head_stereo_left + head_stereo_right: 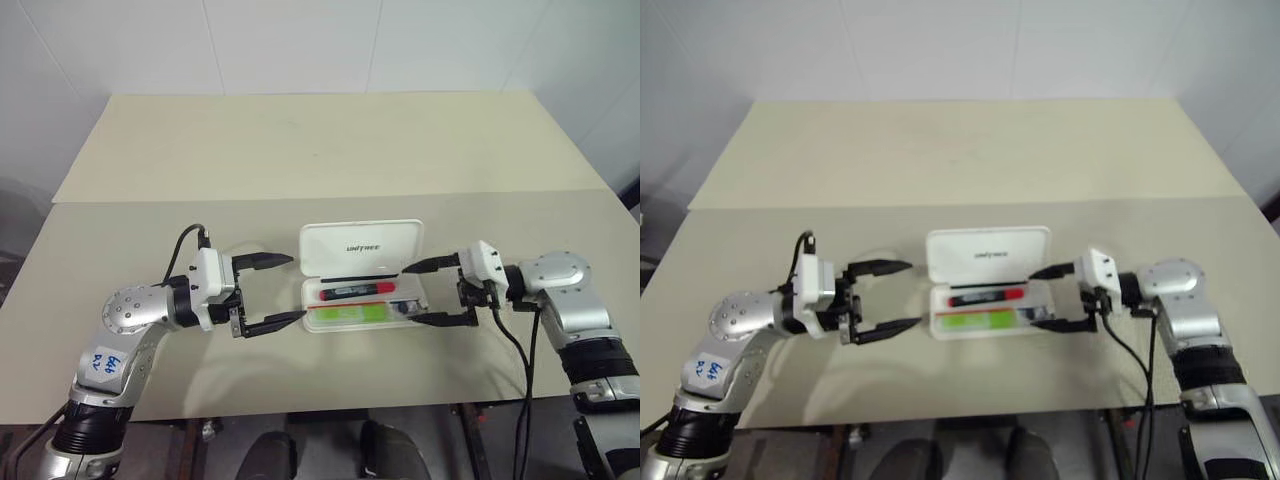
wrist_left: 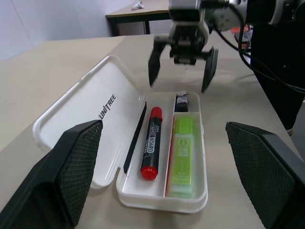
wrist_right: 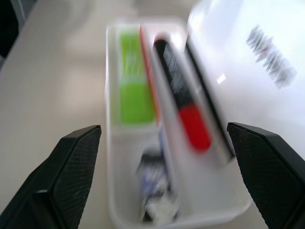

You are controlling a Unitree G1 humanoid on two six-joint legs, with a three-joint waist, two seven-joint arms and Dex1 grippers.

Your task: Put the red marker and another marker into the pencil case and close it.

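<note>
- Beige table [image 1: 330, 150] against white walls; pencil case [image 1: 362, 275] sits at table centre, lid laid back flat toward 12 o'clock, tray toward me.
- Red marker [image 1: 356, 291] lies in the far tray lane, another marker [image 1: 347, 316], the lime-green one, in the near lane. Both look fully seated. A small dark item sits at the tray's 3 o'clock end; can't identify it.
- My read: loading is done, only the lid closing is left.
- To do it well: get a fingertip behind the lid's far edge at 12 o'clock, swing it over the hinge toward me, then press down along the front edge until it latches. Brace the tray with the other arm so the case doesn't skate. Check no marker end rides above the rim first.
- My left gripper [image 1: 274, 293] is spread wide, empty, at 9 o'clock of the case, just beside the tray end, touching nothing.
- My right gripper [image 1: 432, 293] is also spread wide, empty, at 3 o'clock, fingertips straddling the tray's end; contact with the rim I can't tell.
</note>
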